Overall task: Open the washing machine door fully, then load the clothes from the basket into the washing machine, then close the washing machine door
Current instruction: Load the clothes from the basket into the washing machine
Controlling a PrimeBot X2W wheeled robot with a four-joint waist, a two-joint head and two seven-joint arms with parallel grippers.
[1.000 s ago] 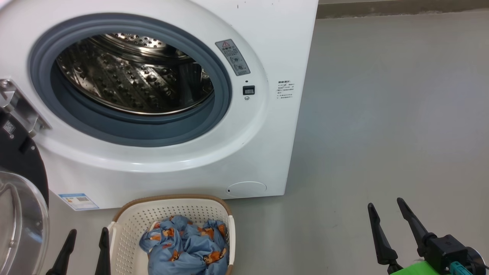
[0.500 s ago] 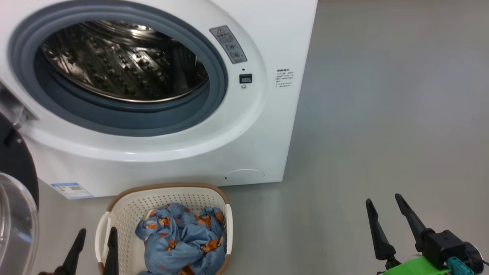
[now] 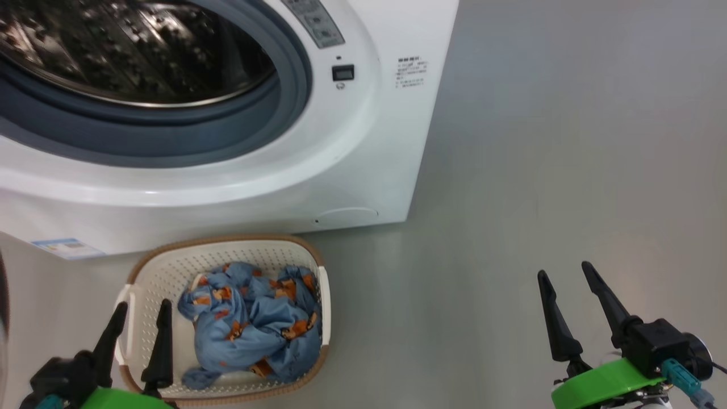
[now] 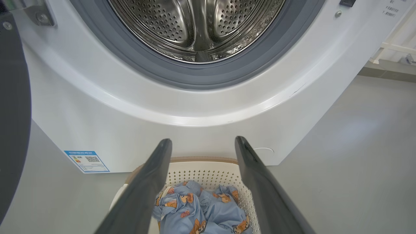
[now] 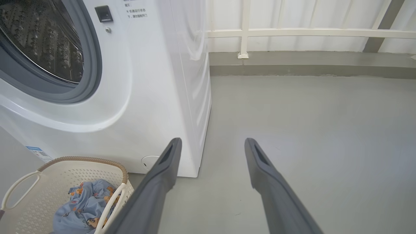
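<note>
With the washing machine door [image 4: 13, 113] open, I'm at the loading step: my left gripper [image 3: 143, 305] and right gripper [image 3: 563, 270] both gape empty, so next I should lower the left onto the clothes [image 3: 250, 321] in the basket [image 3: 227, 241] on the floor [image 3: 539, 170] before the washing machine [image 3: 363, 142].

Bright, even, soft light; faint shadows.
Glare streaks the washer [image 3: 352, 147] front, glints dot the drum [image 4: 195, 29], a pale sheen lies on the floor [image 3: 568, 142]. Head view is slightly blurred; wrist views bow at edges.
</note>
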